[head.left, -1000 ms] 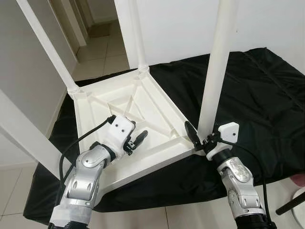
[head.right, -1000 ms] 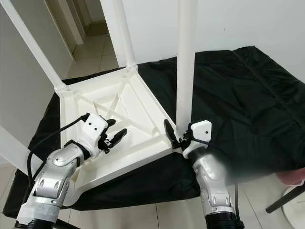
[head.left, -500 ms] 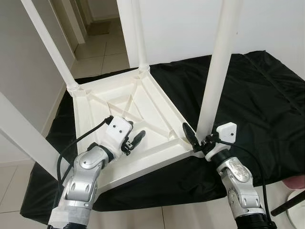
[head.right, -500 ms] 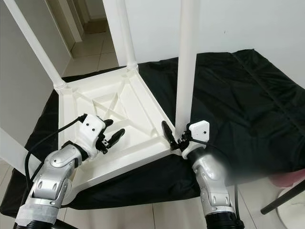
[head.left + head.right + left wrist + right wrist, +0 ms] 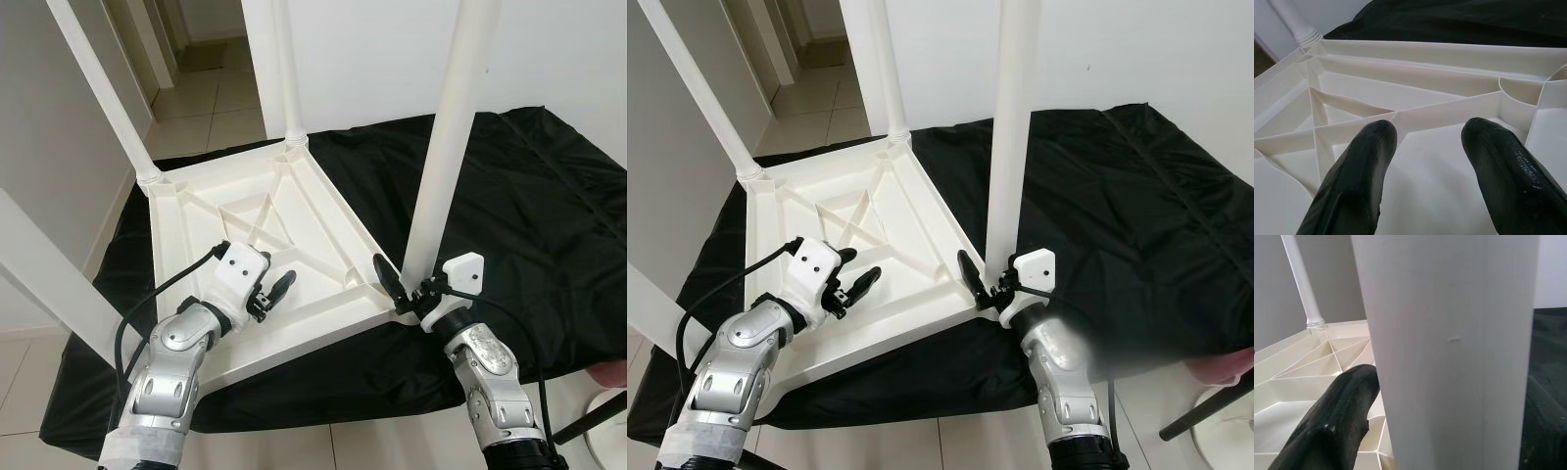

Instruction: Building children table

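Observation:
A white plastic children's table (image 5: 245, 211) lies upside down on a black cloth (image 5: 529, 196), with its legs pointing up. My right gripper (image 5: 411, 282) is at the near right corner, open around the base of the near right leg (image 5: 441, 157); that leg (image 5: 1449, 333) stands between the black fingers (image 5: 1342, 416). My left gripper (image 5: 860, 264) hovers open just above the ribbed underside (image 5: 1415, 93) near the front left, with nothing between its fingers (image 5: 1359, 181). Another leg (image 5: 286, 69) rises at the far corner and one (image 5: 103, 88) at the left corner.
A fourth leg (image 5: 39, 264) crosses the near left of the view. A white wall (image 5: 372, 59) stands just behind the table, and a tiled floor (image 5: 206, 108) leads into a corridor at the far left. A dark rod (image 5: 588, 423) shows at the lower right.
The view has shifted slightly. My left gripper has drawn back a little toward me over the underside. The right gripper stays around the leg.

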Robot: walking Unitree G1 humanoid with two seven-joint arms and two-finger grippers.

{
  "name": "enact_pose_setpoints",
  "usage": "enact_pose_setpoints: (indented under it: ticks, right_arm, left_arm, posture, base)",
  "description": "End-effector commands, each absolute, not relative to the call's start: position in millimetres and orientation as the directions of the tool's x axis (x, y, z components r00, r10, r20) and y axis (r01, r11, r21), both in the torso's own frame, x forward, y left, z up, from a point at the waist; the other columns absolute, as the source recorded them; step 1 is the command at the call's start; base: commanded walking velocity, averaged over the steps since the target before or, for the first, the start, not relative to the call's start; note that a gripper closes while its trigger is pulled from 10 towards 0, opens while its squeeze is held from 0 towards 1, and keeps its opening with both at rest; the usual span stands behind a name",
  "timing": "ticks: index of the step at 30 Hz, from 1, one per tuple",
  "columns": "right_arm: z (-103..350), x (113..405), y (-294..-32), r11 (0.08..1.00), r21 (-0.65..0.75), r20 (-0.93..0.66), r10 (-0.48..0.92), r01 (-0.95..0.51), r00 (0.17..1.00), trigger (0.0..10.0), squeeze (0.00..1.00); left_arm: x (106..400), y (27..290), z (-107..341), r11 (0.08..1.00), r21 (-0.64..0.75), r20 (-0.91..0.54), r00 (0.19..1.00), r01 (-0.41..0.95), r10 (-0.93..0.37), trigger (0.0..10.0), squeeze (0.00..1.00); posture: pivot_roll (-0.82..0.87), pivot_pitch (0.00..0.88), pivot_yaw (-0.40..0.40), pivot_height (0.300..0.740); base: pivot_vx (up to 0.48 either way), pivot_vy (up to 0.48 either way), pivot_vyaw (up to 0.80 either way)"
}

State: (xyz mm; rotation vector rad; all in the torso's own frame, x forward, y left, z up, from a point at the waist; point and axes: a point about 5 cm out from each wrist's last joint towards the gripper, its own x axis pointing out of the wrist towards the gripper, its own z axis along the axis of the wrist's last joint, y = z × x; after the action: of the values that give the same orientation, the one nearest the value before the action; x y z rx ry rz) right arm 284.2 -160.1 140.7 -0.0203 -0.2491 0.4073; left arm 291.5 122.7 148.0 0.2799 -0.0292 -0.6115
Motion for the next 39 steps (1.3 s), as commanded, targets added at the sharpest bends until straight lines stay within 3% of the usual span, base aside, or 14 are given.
enact_pose_setpoints:
  ticks: [1, 14, 26, 39]
  right_arm:
    - [137.1, 284.0, -153.2, 0.912, -0.061, 0.213, 0.409, -0.406, 0.887, 10.0, 0.00]
    - [143.3, 284.1, -144.2, 0.921, -0.042, 0.234, 0.386, -0.388, 0.892, 10.0, 0.00]
    - [150.5, 295.0, -146.1, 0.962, 0.033, 0.240, 0.256, -0.271, 0.937, 10.0, 0.00]
    - [145.5, 296.7, -146.4, 0.966, 0.016, 0.193, 0.250, -0.257, 0.949, 10.0, 0.00]
  left_arm:
    - [292.6, 131.8, 144.1, 0.847, 0.273, -0.051, 0.887, 0.455, -0.460, 10.0, 0.00]
    - [279.0, 104.3, 149.8, 0.779, 0.221, -0.012, 0.800, 0.587, -0.600, 10.0, 0.00]
    - [273.7, 86.4, 147.8, 0.800, 0.130, 0.030, 0.804, 0.586, -0.594, 10.0, 0.00]
    - [276.3, 80.9, 149.8, 0.813, 0.154, 0.044, 0.818, 0.562, -0.573, 10.0, 0.00]
  posture:
    - [0.01, 0.000, 0.108, 0.740]
    - [0.01, 0.000, 0.084, 0.740]
    - [0.00, 0.031, 0.022, 0.740]
    - [0.01, 0.001, 0.012, 0.740]
  base:
    - [0.000, 0.000, 0.00]
    - [0.000, 0.000, 0.00]
    - [0.000, 0.000, 0.00]
    - [0.000, 0.000, 0.00]
